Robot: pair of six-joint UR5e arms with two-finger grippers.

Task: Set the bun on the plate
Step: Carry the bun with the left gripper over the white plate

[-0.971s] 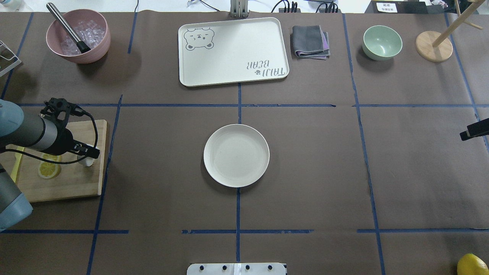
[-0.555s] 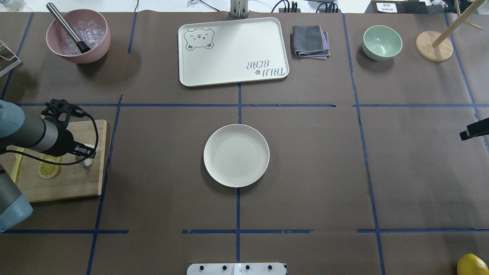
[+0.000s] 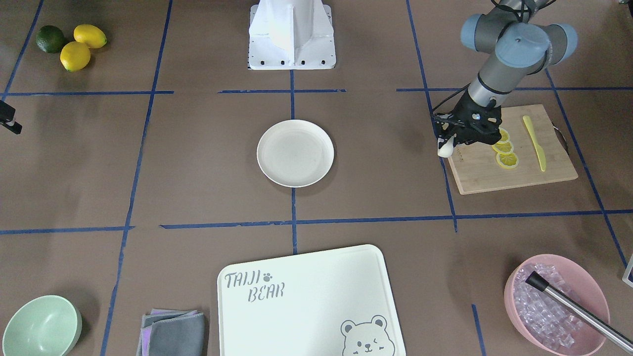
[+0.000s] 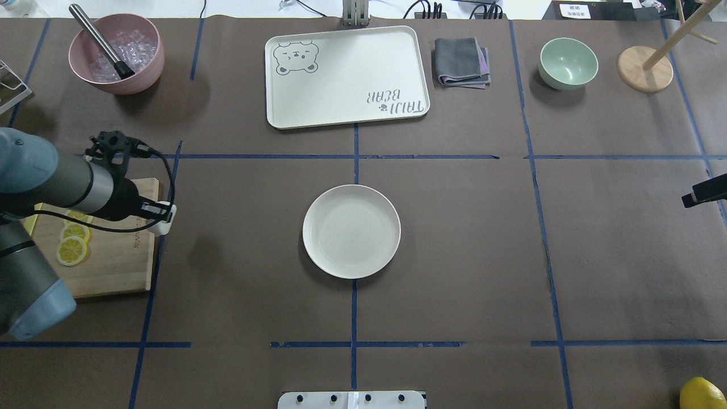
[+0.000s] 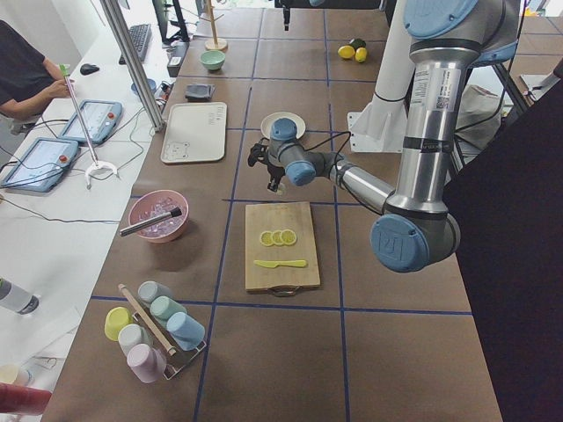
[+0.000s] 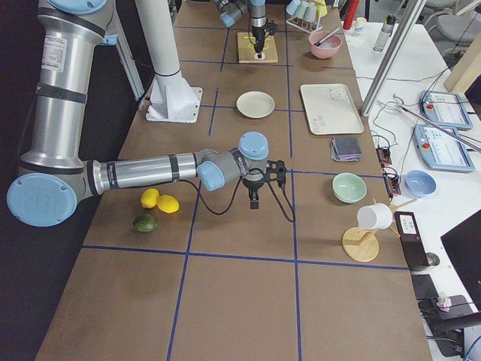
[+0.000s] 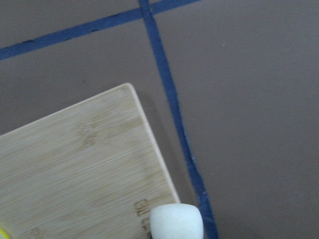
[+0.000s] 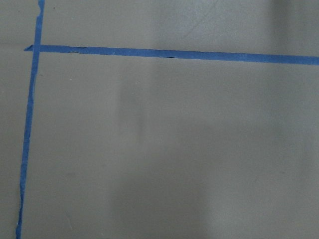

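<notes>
Plainly the carry is the step in hand: the left pincer [image 4: 163, 220] is closed down to the width of the bun [image 3: 444, 150]. The bun sits pinched at its tips and, judging by the shadow on the paper, hangs clear of the cutting board [image 7: 84, 164]. The board's corner lies just beneath the pincer and the blue tape line [image 7: 172, 99] just beyond it. The plate [image 4: 351, 231] lies well apart from the pincer, out toward the table's middle, with bare paper between. The next move, as I judge it, calls for a level sweep across that gap, a stop over the plate's centre, a lowering until the bun rests inside the rim, and only then a release. The right pincer [image 6: 254, 198] hangs over bare paper far off on the other side of the plate; whether it is open I cannot tell, though nothing seems to be in it. Counted: one bun, one plate, three lemon slices [image 3: 504, 147] and one yellow knife [image 3: 535, 143] on the board behind the left pincer, one bear-printed tray [image 4: 346, 76], one pink bowl [image 4: 116, 54] of ice, one green bowl [image 4: 568, 63], two whole lemons [image 3: 82, 45] and one lime [image 3: 50, 38].
</notes>
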